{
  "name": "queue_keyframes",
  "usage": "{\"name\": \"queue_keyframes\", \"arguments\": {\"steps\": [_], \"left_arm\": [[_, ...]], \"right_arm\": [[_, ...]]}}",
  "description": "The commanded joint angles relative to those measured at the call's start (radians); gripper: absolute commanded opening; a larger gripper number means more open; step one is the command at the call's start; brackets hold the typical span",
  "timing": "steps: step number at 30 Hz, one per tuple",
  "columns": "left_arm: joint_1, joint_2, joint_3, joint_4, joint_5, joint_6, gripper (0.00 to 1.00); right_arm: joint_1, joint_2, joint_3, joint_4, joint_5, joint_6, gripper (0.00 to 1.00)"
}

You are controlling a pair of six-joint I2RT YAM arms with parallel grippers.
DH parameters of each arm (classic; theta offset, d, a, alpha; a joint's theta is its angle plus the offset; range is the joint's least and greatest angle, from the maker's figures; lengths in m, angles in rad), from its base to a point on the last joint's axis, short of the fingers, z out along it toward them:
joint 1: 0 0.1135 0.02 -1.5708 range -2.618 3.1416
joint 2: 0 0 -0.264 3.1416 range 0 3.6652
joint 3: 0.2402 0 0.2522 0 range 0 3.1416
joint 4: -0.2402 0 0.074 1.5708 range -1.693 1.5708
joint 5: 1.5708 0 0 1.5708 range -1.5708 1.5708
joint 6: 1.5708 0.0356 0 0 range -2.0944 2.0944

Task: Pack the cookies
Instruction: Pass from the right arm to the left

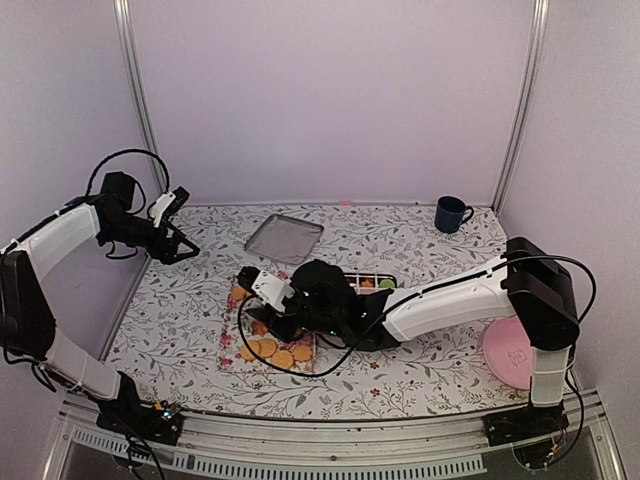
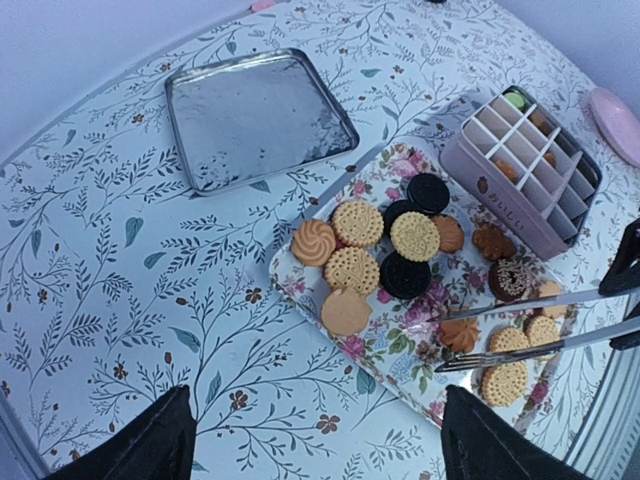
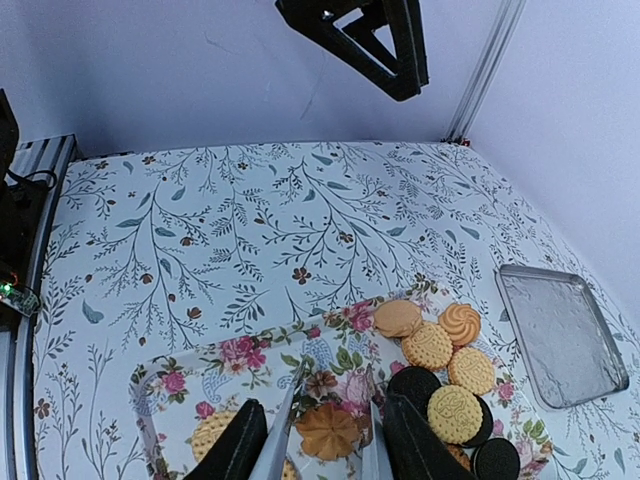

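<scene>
Aluminium rail (image 1: 340, 430) edges floral tabletop (image 1: 420, 225) within pale walls (image 1: 330, 100).

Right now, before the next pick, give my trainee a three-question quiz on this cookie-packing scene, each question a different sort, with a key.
1. True or false: the left gripper holds a cookie.
2. The right gripper is shut on: A) tongs B) a spoon C) a fork.
3. Fill in: most cookies lie on the ____-patterned tray.
Key: 1 false; 2 A; 3 floral.
</scene>
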Motion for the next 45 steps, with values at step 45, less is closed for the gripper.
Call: {"name": "queue_keyframes", "arguments": {"steps": [45], "left_arm": [[-0.031,0.04,-0.048,-0.164,0.12,0.207,0.78]], "right_arm": [[0.011,-0.123,0.017,-0.237,0.094,0.118,0.3]]}}
